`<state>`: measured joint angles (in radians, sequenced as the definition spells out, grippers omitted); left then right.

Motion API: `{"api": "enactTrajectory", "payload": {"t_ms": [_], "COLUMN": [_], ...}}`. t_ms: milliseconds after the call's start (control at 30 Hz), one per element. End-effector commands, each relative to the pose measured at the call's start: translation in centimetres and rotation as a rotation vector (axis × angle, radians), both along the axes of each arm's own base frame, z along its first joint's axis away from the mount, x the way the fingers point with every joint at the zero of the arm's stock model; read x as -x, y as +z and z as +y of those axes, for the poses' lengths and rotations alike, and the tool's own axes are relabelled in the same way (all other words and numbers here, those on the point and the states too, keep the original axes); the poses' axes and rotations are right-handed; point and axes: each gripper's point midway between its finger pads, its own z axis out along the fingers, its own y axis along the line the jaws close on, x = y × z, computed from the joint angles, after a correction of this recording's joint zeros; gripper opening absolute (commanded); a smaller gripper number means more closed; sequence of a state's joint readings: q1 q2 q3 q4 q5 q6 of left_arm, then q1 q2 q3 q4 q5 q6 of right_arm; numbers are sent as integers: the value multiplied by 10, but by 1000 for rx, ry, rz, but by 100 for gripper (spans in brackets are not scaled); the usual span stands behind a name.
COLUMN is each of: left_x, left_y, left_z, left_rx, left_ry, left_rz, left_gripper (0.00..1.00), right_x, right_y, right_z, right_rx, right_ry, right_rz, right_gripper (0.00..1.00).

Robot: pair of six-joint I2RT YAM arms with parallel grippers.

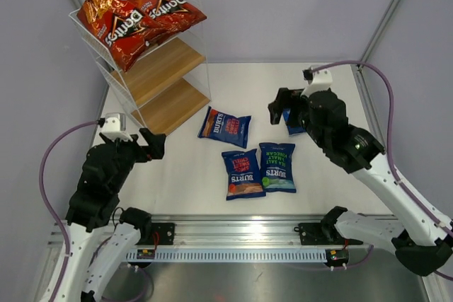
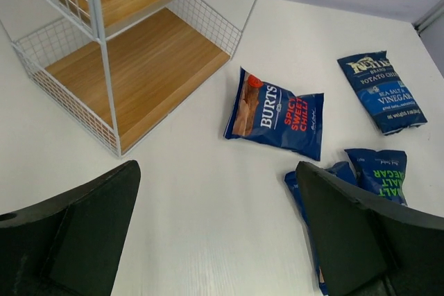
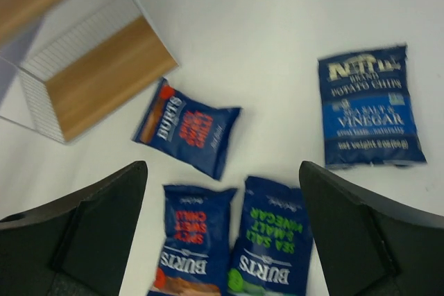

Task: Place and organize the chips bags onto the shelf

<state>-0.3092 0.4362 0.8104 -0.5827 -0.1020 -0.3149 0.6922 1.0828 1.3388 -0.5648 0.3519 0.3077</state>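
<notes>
Both pairs of jaws stand wide apart and hold nothing: the left jaws hang near the foot of the shelf (image 1: 173,68), the right jaws above the Kettle bag (image 3: 368,105). The two Doritos bags (image 1: 134,19) lie on the top tier, tilted and overhanging its front edge. The four blue bags lie on the counter (image 1: 241,90), with nothing on the two lower boards. The likeliest trouble, I judge, is the pair of Burts bags (image 1: 243,173) lying side by side and touching: jaws closing on one may catch or drag its neighbour. The blue bags are flat and glossy, so a pinch may skid off. A nudge to the light wire frame could tip the Doritos bags off, and both arms reaching for the tilted Burts bag (image 1: 225,126) could meet
</notes>
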Motion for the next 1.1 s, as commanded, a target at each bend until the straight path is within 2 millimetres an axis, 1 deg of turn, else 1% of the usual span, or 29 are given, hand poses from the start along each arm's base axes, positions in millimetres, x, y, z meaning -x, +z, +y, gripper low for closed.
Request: {"api": "enactTrajectory", "payload": {"t_ms": [0,33,67,133,200,233,267,333,367,400,433,467,500,533,567,600,633,667,733,767,800,867,900,933,967,1000,1033,1067], "left_x": [0,-1,2,1,0,-2,-3,-3,-1,0,1,1,2,3,4,4,5,5,5,6,5,6,6,6,6,6,7,7], "left_y": [-4,-9,-10,-21,-27,-31,-32,-37,-39,-38,-40,-41,-42,-43,-44,-45,-46,-46,-47,-47,-45,-46,-47,-47,-47,-47,-47,-47], "left_z": [-14,-16,-26,-31,-32,-32,-32,-36,-41,-44,-46,-49,-50,-52,-55,-57,-58,-59,-59,-60,-60,-61,-61,-61,-61,-61,-62,-62], "left_rx": [10,0,8,4,-7,-15,-15,-13,-10,-9,-12,-18,-21,-24,-26,-28,-29,-29,-30,-31,-28,-28,-29,-30,-30,-30,-30,-31], "left_ry": [-76,-90,-145,-168,-176,-171,-172,-191,-221,-235,-248,-257,-261,-268,-282,-292,-298,-301,-302,-305,-305,-313,-313,-315,-313,-315,-318,-319], "left_rz": [29,46,59,110,144,161,166,176,181,180,184,188,189,194,196,200,206,208,211,212,203,205,208,209,209,209,208,209], "left_gripper": [99,99,99,99,99,99,99,99,99,99,99,99,99,99,99,99,99,99,99,99,99,99,99,99,99,99,99,99], "right_x": [14,21,28,34,34,34,31,30,27,25,29,30,29,33,29,29,33,29,19,13,3,-21,-34,-39,-53,-66,-72,-80], "right_y": [-48,-56,-68,-80,-99,-106,-123,-139,-157,-162,-167,-181,-181,-188,-202,-210,-215,-229,-238,-248,-249,-255,-251,-256,-255,-252,-254,-261], "right_z": [-32,-29,-34,-30,-29,-24,-19,-6,1,6,19,26,38,45,49,50,58,63,65,68,71,68,73,79,75,75,75,77], "right_rx": [40,38,30,8,5,-7,-10,-26,-20,-34,-62,-55,-76,-69,-28,-15,-27,-22,-22,-4,-1,18,-9,-40,-65,-88,-98,-86], "right_ry": [-107,-63,-58,-27,-31,-13,-12,30,35,48,110,142,205,257,280,302,349,337,296,303,294,234,235,268,260,256,266,295], "right_rz": [40,45,58,93,149,179,236,305,365,387,424,454,439,460,496,537,581,635,652,658,631,608,569,573,551,516,516,505], "right_gripper": [99,99,100,99,99,99,100,100,99,98,94,93,93,93,94,95,95,95,94,92,92,90,89,88,87,86,86,85]}}
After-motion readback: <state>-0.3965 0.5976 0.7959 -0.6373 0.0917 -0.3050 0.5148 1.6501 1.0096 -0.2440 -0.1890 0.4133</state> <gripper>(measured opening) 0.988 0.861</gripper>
